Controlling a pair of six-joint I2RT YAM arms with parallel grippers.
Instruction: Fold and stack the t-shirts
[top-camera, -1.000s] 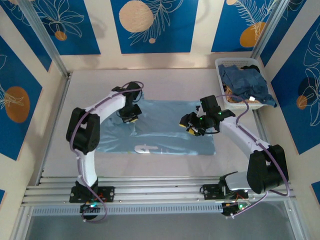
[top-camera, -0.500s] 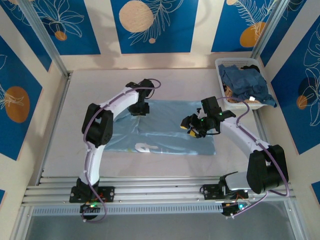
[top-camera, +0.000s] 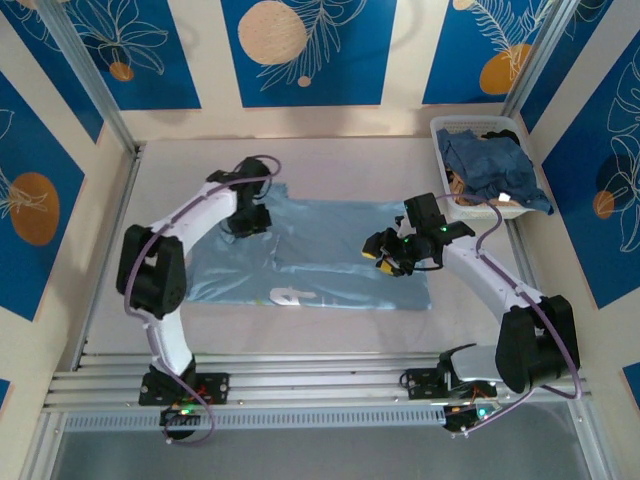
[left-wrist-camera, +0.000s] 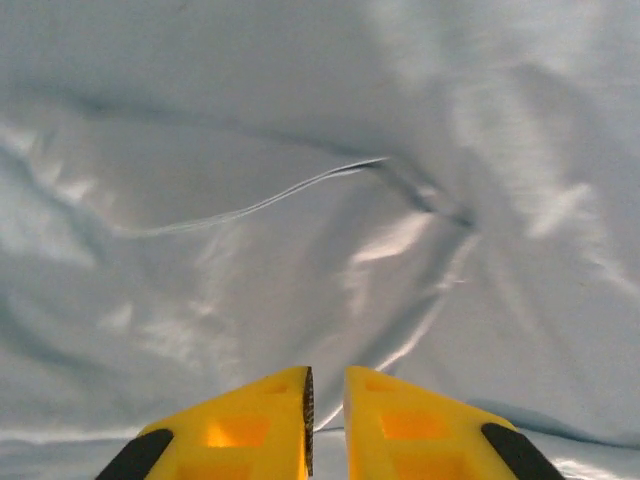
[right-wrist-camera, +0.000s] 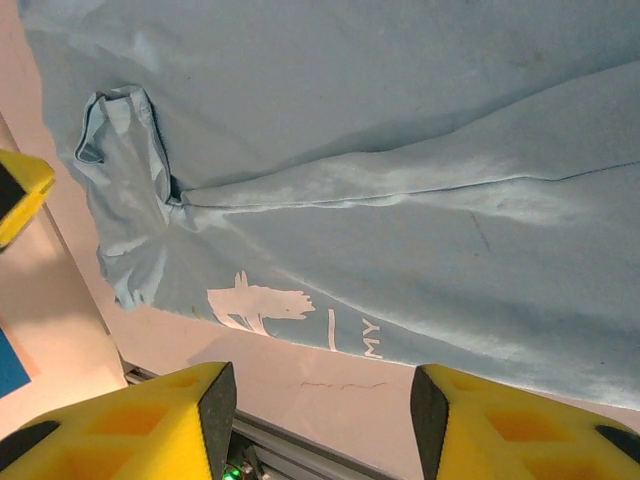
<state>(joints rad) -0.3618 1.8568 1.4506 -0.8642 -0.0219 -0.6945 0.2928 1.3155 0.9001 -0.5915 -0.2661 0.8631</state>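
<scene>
A light blue t-shirt (top-camera: 340, 250) lies spread flat on the table, with a white print (top-camera: 290, 296) near its front edge. My left gripper (top-camera: 247, 218) is low at the shirt's back left part. In the left wrist view its fingers (left-wrist-camera: 326, 372) are nearly together, with no cloth between them. My right gripper (top-camera: 382, 252) hovers over the shirt's right half. It stands half open (right-wrist-camera: 322, 385) with nothing between its fingers, above the white lettering (right-wrist-camera: 262, 305). More dusty blue t-shirts (top-camera: 490, 165) fill the basket.
The white mesh basket (top-camera: 441, 131) sits at the back right corner, with cloth hanging over its right rim. Aluminium rails (top-camera: 320, 385) run along the near table edge. Metal posts and walls close in the left, back and right sides.
My left gripper swung right along the shirt's back edge, then back left, and the shirt's back left part now reaches farther left. The right arm has barely moved.
</scene>
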